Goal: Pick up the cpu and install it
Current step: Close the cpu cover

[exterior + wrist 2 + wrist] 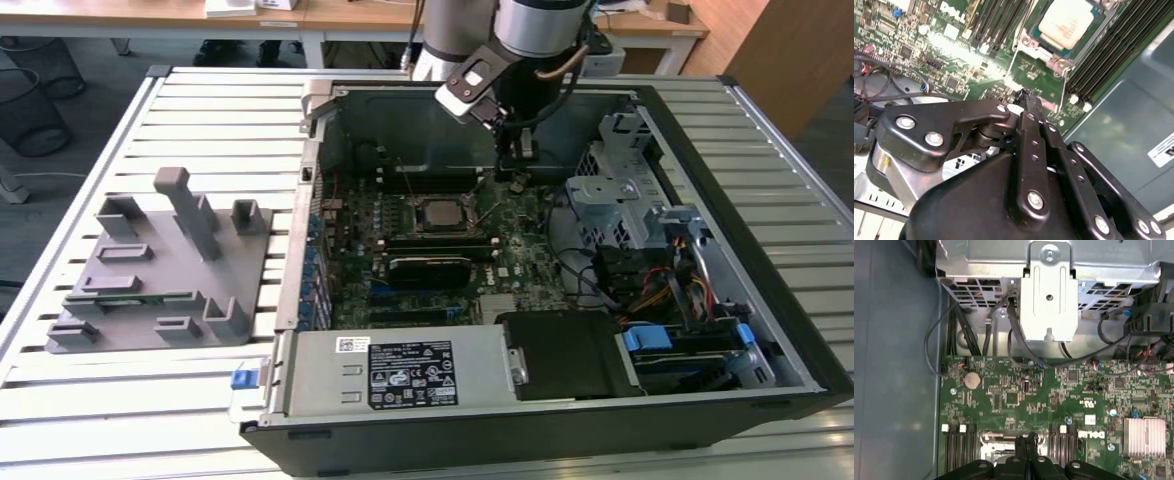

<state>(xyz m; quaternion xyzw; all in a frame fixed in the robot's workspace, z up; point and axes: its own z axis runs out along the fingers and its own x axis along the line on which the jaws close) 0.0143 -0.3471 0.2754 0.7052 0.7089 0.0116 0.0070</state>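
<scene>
The gripper (pixel 1026 97) hangs low over the motherboard (pixel 1014 405), jaws pressed together and empty. The cpu (pixel 1070 21) lies in its socket (pixel 1023 41) nearby. Likely risk: any low sideways travel drags the tips across board components.

The cpu (pixel 1070 21) is a flat square chip with a pale silvery top. It lies level, seated inside the motherboard socket (pixel 1053 61), square within its metal frame.

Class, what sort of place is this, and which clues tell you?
Likely a robotics lab or workshop: open black desktop computer case on a slatted metal table, wooden desks behind.
</scene>
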